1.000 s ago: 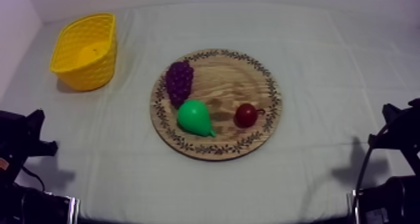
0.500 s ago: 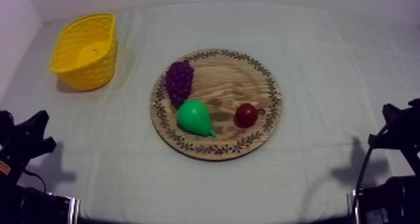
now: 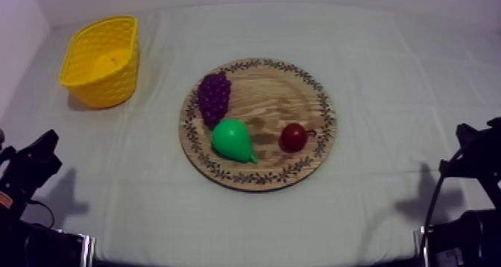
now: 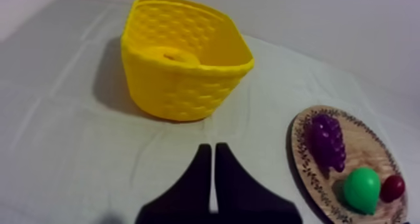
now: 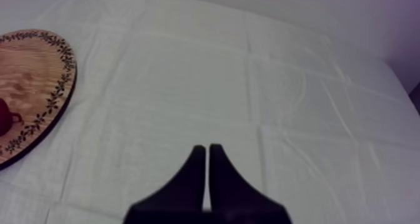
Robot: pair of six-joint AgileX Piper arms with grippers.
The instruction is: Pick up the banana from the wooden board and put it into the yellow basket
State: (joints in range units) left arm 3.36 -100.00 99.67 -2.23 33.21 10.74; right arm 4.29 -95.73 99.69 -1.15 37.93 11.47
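The yellow basket (image 3: 102, 60) stands at the table's far left, and the banana (image 3: 112, 61) lies on its floor as a yellow shape. In the left wrist view the banana (image 4: 177, 55) rests inside the basket (image 4: 184, 82), beyond my left gripper (image 4: 209, 152), whose fingers lie together over bare cloth. The wooden board (image 3: 277, 98) holds grapes (image 3: 214, 97), a pear (image 3: 232, 140) and a small red fruit (image 3: 293, 137). My left gripper (image 3: 45, 147) sits low at the left. My right gripper (image 5: 206, 152) is shut on nothing, over cloth beside the board (image 5: 31, 70).
The right arm (image 3: 473, 154) rests low at the right edge. From the left wrist, the board (image 4: 369, 139) with grapes (image 4: 329, 141), pear (image 4: 361, 189) and red fruit (image 4: 392, 188) lies to the basket's right. Open cloth lies between the board and both arms.
My left arm has turned its gripper a little, almost on the spot. The fruit, the board, the basket and the right arm have stayed put.
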